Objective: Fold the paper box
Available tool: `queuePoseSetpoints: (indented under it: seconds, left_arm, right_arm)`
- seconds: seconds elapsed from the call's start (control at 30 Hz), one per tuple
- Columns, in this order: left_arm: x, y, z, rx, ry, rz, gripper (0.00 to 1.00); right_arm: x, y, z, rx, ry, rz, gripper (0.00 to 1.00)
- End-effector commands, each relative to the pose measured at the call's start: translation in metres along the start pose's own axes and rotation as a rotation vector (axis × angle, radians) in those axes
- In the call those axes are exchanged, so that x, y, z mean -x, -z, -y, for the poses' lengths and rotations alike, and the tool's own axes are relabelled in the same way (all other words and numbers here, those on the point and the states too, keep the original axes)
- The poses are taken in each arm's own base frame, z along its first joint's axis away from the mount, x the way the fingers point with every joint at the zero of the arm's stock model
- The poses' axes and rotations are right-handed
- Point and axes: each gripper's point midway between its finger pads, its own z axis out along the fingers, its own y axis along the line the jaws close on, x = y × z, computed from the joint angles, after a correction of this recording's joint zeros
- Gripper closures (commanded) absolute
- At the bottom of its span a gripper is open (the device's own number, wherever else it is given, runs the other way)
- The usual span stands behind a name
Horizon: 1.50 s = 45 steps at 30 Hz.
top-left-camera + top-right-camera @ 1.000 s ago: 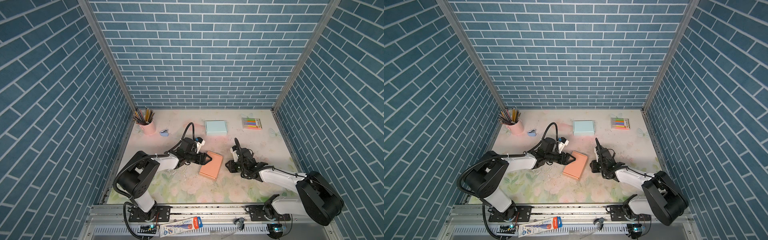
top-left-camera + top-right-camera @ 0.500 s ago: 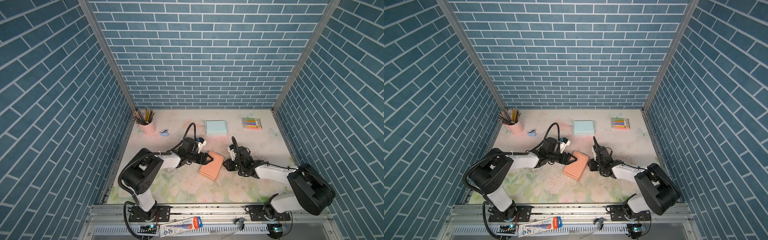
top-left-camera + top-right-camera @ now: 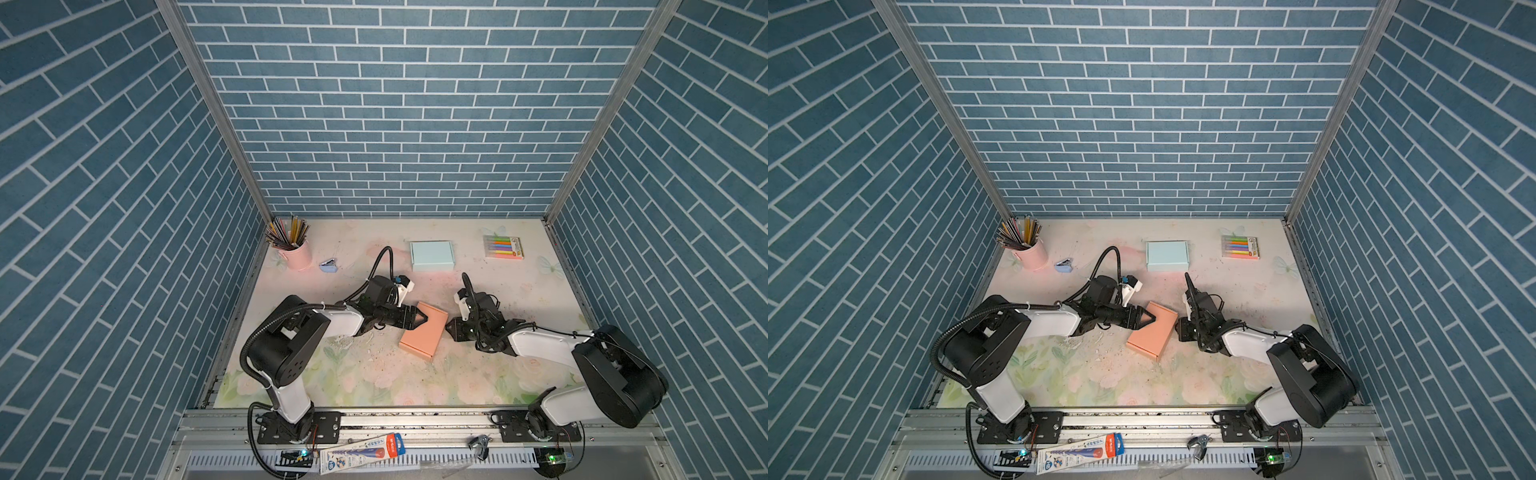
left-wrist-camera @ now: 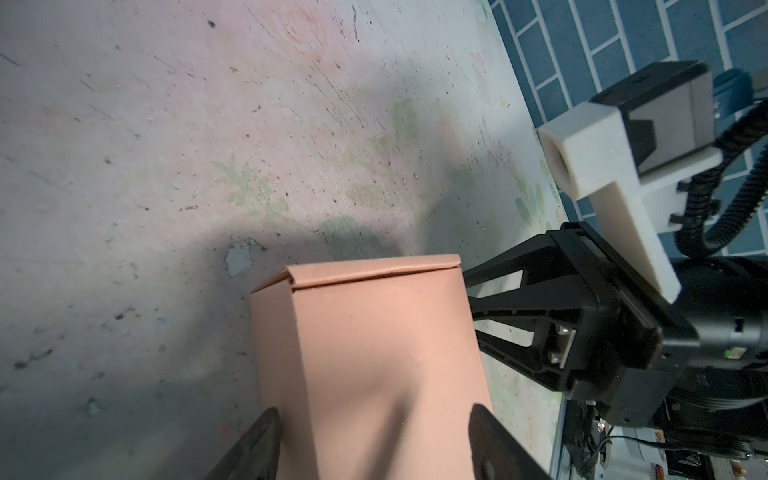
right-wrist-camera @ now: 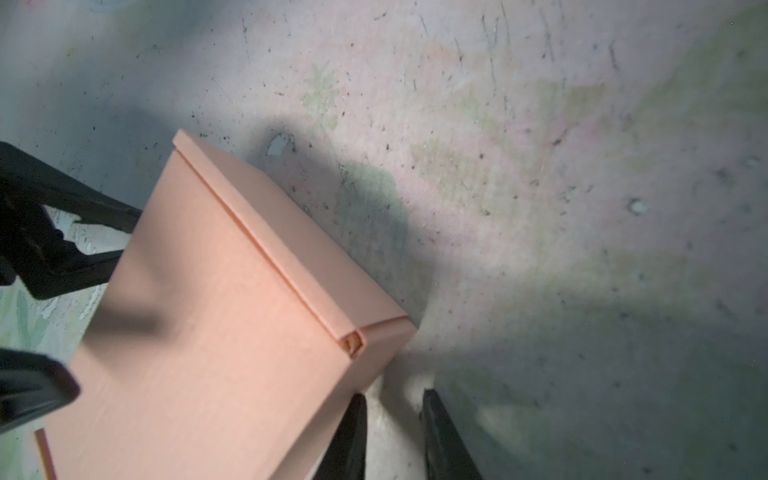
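Left fingers (image 4: 259, 440) straddle the box (image 4: 374, 353), right fingers (image 5: 347, 440) beside it.

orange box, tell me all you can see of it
A flat, closed orange box of smooth matte card, with a lid seam along one edge and a tuck slot at a corner. It lies askew mid table. The left hand is at one long side, the right hand at the opposite.
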Motion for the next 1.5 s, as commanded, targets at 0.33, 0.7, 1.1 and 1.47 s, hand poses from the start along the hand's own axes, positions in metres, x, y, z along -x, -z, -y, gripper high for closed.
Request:
queuePoseSetpoints:
  seconds: [0.33,0.7,1.1,1.47]
  left_arm:
    - [0.013,0.007,0.009,-0.017,-0.019,0.034,0.24]
    - [-0.004,0.056,0.002,0.12,-0.015,0.084,0.17]
    - [-0.062,0.093,0.027,0.149,0.043,0.09,0.12]
    - [-0.09,0.068,0.052,0.073,0.047,0.042,0.12]
  right_arm:
    - [-0.008,0.017,-0.007,0.011,0.019,0.012,0.72]
    - [0.027,0.049,-0.009,-0.015,0.052,0.066,0.51]
    - [0.071,0.026,-0.033,0.092,0.125,0.015,0.33]
    - [0.074,0.002,-0.042,0.164,0.117,-0.035,0.34]
